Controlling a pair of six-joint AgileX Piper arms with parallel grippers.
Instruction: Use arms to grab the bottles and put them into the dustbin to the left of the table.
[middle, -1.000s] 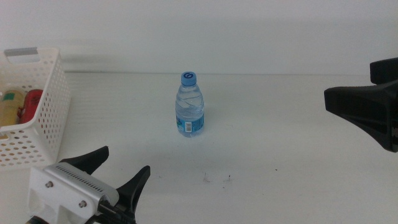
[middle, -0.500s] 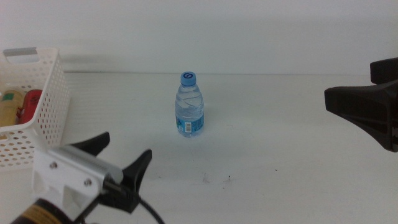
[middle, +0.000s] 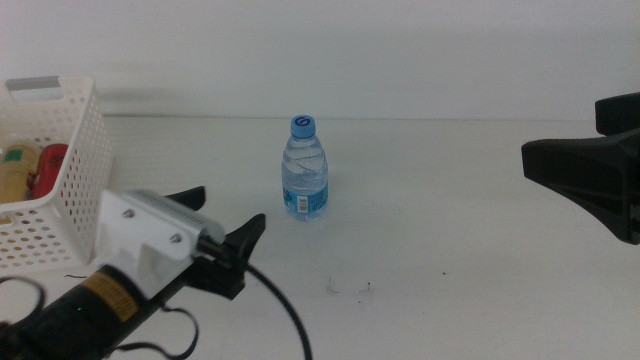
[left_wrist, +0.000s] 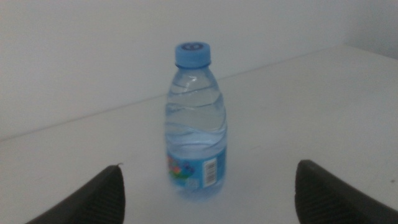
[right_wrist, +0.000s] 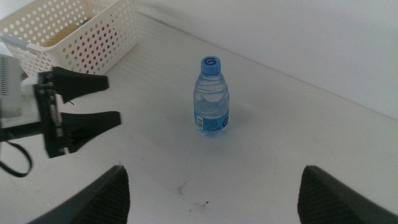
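– Since a second ago our left gripper (middle: 222, 222) slid closer to the water bottle (middle: 305, 168), jaws wide, empty.
– Yep, bottle's upright mid-table, cap up. Right gripper (middle: 585, 180) waits far right, spread, empty.

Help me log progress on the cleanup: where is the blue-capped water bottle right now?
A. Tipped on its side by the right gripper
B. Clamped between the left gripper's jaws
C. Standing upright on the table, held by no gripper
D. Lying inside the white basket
C: the water bottle stands upright on the table, with the open left gripper short of it and the right gripper far off.
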